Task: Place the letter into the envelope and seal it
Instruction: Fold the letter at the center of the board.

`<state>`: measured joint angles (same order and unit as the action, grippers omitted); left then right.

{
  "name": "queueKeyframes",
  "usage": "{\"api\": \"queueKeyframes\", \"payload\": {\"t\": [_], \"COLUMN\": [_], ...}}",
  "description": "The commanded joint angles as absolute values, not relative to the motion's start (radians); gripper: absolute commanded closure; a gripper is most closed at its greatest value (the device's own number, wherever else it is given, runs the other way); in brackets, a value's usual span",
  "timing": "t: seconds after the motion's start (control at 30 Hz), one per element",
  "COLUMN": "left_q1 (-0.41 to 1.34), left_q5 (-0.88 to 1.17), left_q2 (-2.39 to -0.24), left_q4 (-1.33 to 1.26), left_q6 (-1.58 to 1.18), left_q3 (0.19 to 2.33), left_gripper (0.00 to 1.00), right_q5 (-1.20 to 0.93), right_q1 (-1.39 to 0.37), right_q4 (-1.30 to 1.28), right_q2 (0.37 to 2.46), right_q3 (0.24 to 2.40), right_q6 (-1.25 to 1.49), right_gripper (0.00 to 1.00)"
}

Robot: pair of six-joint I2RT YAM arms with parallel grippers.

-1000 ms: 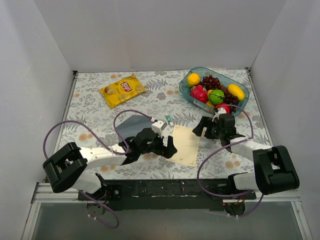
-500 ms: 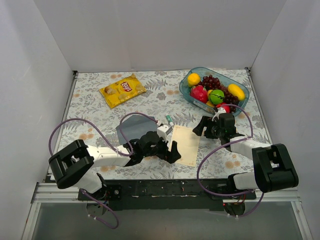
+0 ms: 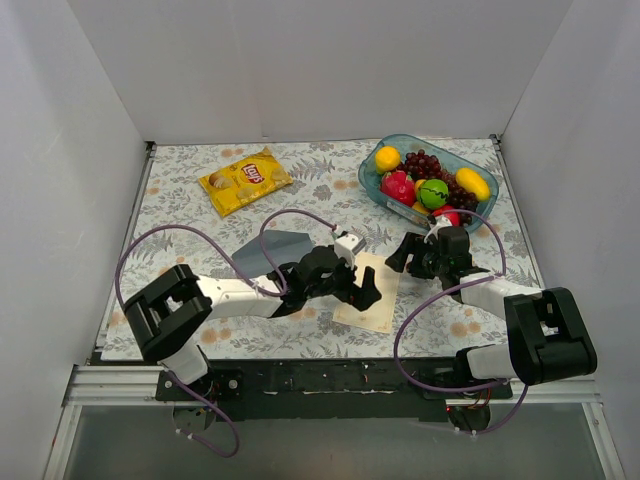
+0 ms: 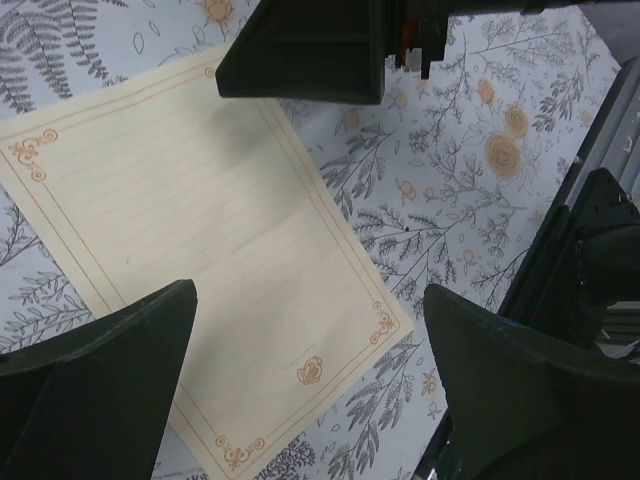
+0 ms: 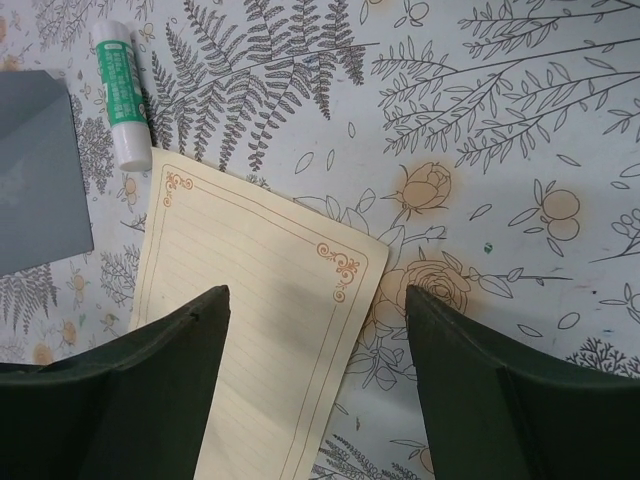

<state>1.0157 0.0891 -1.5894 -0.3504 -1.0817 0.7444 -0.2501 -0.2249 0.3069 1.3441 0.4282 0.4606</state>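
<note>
Cream paper, the letter [image 4: 200,250], lies flat directly beneath the left gripper [image 4: 310,320], jaws spread wide, empty; the right gripper [image 5: 318,310] likewise, above its far corner. Step in hand: pickup. Next — lower, pinch one edge; the envelope [image 3: 262,250] lies behind the left gripper.

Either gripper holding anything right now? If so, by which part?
Nothing is held. The left gripper is open over the letter, and the right gripper is open over one of its corners. Neither pinches the paper.

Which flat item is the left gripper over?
The letter: cream, lined, under the open left gripper; the grey envelope and yellow crisp bag lie further left.
</note>
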Motion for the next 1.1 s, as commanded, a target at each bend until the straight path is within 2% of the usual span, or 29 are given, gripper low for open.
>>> {"api": "queueKeyframes", "payload": {"t": [0.0, 0.4, 1.07], "left_q1": [1.003, 0.844, 0.836], "left_q5": [0.1, 0.186, 0.222], "left_q2": [-1.612, -1.678, -1.781], "left_q4": [-0.374, -0.472, -0.503], "left_q6": [-1.058, -1.082, -1.069], "left_q3": [0.798, 0.753, 0.827], "left_gripper": [0.04, 0.04, 0.11], "right_q5": [-0.268, -0.291, -0.327], "right_q1": [-0.227, -0.222, -0.173], "right_q4": [0.221, 0.167, 0.178], "right_q2": [1.35, 1.318, 1.344], "right_q3": [0.394, 0.362, 0.324], "right_q6": [0.488, 0.526, 0.58], "right_gripper": [0.22, 0.27, 0.34]}}
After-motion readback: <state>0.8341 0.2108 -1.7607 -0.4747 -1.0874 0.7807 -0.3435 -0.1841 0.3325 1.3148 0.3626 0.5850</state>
